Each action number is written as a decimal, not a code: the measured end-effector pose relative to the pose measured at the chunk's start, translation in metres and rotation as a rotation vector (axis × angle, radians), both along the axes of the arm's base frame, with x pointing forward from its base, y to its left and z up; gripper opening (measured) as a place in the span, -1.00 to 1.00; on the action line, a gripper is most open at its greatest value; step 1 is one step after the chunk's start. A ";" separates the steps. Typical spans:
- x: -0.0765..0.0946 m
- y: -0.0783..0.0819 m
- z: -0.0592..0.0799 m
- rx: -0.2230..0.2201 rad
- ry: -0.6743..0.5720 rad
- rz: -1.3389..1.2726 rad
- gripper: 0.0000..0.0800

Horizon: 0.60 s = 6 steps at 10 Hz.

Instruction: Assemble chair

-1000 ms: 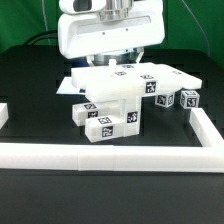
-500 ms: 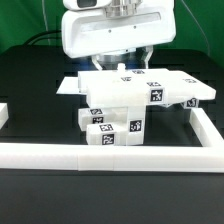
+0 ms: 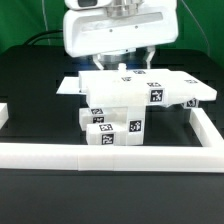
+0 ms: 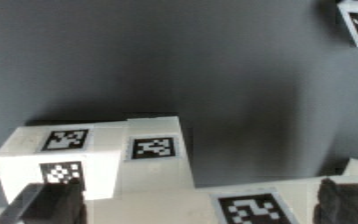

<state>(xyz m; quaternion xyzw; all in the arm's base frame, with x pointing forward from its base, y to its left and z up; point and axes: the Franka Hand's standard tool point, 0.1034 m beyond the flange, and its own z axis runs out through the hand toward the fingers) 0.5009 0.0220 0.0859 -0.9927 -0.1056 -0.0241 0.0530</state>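
Chair [image 3: 118, 105] part-built, work outstanding
Stands part-joined on tabletop [image 3: 40, 80]; completion judged some way off; gripper [image 3: 125, 64] directly above, open

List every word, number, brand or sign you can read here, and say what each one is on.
Readable words, numbers or brands: none in either view.
On the chair parts: only black-and-white square tags, which are coded patterns, not letters.
On the white block in the wrist view: the same kind of square tags, no text.
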 end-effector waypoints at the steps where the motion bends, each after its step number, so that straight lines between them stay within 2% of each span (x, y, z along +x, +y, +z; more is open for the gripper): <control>1: 0.007 0.009 -0.002 0.002 -0.001 -0.011 0.62; 3: 0.022 0.018 -0.004 0.005 -0.012 -0.016 0.62; 6: 0.025 0.000 -0.001 0.001 -0.026 -0.011 0.62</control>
